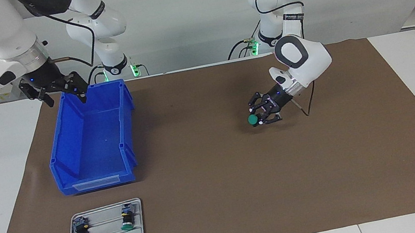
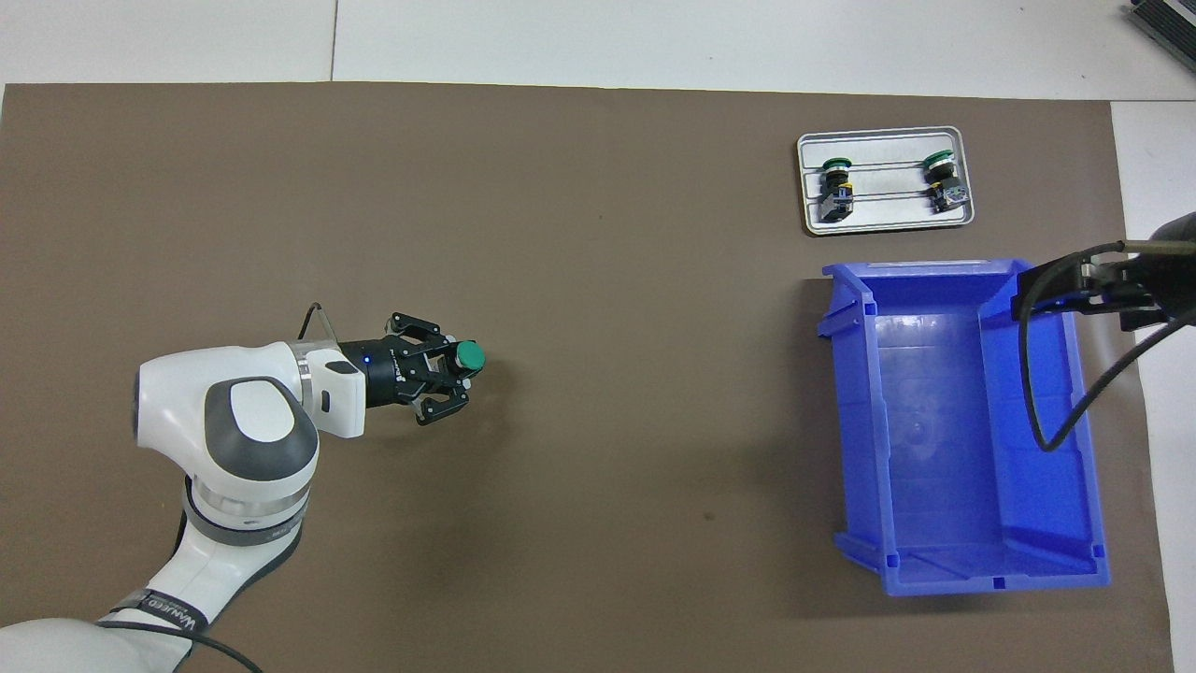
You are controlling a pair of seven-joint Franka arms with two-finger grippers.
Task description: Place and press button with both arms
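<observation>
No lettering here can truly be read. My left arm's white forearm carries a black band with pale letters, and the same kind of band shows on it in the facing view, but the word will not resolve. The blue plastic bin's pale label strip looks blank.

Button: green mushroom cap, black body, held sideways in left gripper over the bare brown mat, cap pointing toward right arm's end. Right gripper hung wide apart, nothing in it, over the edge of the blue bin.
</observation>
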